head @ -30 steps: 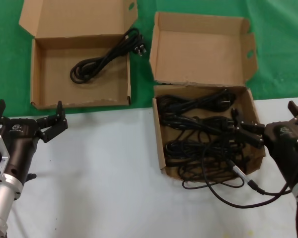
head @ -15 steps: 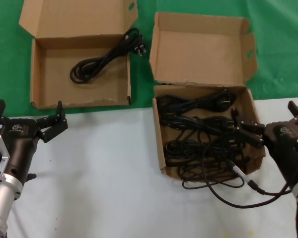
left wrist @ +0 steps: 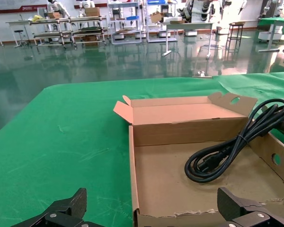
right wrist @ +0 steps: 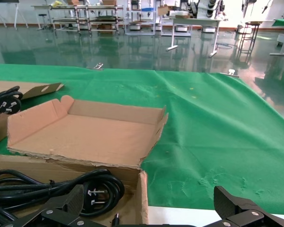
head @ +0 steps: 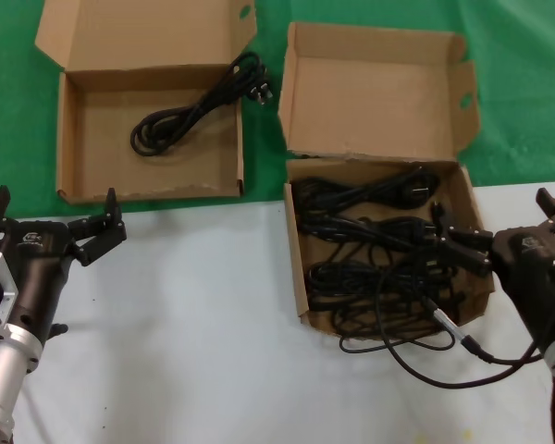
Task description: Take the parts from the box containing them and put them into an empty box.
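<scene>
The squarish cardboard box (head: 300, 277) with an ear-flapped lid stands at centre right and holds several coiled black power cables (head: 370, 236). The wide shallow box (head: 74, 139) at back left holds one coiled cable (head: 180, 116) whose plug hangs over the box's far right corner. My left gripper (head: 55, 202) is open and empty, just in front of the shallow box's front wall. My right gripper (head: 495, 211) is open and empty at the squarish box's right wall, one finger over the cables. The left wrist view shows the open gripper (left wrist: 154, 210), the shallow box (left wrist: 132, 170) and its cable (left wrist: 227, 151). The right wrist view shows the open gripper (right wrist: 146, 205) astride the box wall (right wrist: 142, 194), with a cable plug (right wrist: 92, 191) inside.
My own black cable with a silver connector (head: 444, 321) loops over the white table (head: 185, 324) in front of the squarish box. Green cloth (head: 527, 83) covers the back. A gap lies between the two boxes.
</scene>
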Action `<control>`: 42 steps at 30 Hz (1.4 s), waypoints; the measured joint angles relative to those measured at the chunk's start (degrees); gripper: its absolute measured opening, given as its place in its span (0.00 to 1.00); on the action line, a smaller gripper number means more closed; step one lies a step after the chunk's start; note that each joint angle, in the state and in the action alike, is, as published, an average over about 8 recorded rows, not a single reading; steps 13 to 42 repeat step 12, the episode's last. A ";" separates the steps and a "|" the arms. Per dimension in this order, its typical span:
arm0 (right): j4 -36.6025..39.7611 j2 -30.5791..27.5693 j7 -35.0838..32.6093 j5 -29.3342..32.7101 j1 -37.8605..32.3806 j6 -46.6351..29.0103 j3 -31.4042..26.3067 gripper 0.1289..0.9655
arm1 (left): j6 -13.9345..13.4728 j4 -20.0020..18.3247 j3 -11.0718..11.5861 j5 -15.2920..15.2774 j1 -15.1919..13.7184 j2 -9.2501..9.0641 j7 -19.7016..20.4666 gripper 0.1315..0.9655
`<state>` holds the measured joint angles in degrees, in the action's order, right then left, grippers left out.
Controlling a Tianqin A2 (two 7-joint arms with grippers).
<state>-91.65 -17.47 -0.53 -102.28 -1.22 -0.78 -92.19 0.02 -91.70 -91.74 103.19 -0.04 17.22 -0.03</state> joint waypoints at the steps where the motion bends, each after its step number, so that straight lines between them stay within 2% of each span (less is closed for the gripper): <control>1: 0.00 0.00 0.00 0.00 0.00 0.00 0.00 1.00 | 0.00 0.00 0.00 0.00 0.00 0.00 0.00 1.00; 42: 0.00 0.00 0.00 0.00 0.00 0.00 0.00 1.00 | 0.00 0.00 0.00 0.00 0.00 0.00 0.00 1.00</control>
